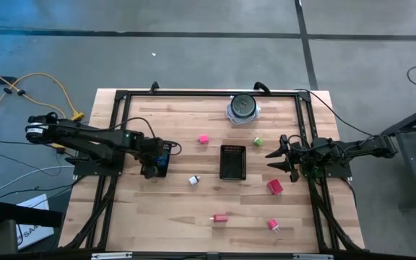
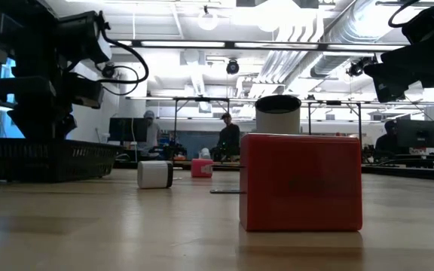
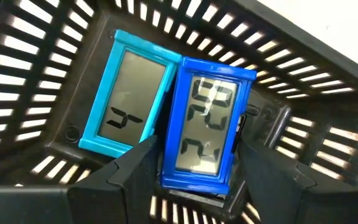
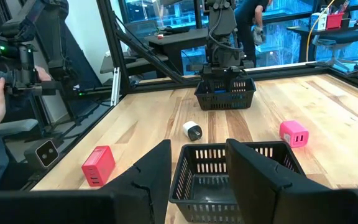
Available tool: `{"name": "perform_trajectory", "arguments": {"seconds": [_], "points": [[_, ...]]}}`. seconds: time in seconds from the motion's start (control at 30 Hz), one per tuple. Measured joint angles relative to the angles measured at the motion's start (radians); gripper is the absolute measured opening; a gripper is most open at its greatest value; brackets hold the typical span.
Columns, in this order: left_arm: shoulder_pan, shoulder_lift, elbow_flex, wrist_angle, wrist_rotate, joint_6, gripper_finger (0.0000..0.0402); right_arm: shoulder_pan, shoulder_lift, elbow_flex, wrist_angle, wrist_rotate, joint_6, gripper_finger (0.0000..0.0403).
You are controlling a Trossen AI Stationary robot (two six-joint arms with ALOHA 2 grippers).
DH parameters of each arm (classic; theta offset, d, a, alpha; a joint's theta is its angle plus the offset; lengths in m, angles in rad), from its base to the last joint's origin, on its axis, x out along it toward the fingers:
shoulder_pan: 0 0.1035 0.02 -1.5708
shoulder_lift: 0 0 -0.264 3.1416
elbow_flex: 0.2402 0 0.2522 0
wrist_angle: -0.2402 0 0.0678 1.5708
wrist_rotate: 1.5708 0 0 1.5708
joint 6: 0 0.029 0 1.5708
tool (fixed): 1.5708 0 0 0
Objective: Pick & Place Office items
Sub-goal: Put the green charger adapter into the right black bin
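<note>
My left gripper [image 3: 194,163] is down inside the left mesh tray [image 1: 157,165], its fingers pinching a dark blue clock [image 3: 207,130] that leans on a light blue clock [image 3: 127,101] just beside it. I think I should open slowly and lift straight up (so the finger does not drag either one). My right gripper [image 1: 280,154] waits spread, facing the middle tray [image 1: 232,162].

Dark blue clock [image 3: 207,129] shows segment digits, unreadable; no other text.
</note>
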Motion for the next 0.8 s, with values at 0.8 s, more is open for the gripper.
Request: {"name": "perform_trajectory", "arguments": {"seconds": [0.8], "points": [[0.000, -0.175, 0.003, -0.012, 0.000, 0.019, 0.0216, 0.000, 0.000, 0.000, 0.000, 0.000, 0.000, 0.0140]]}}
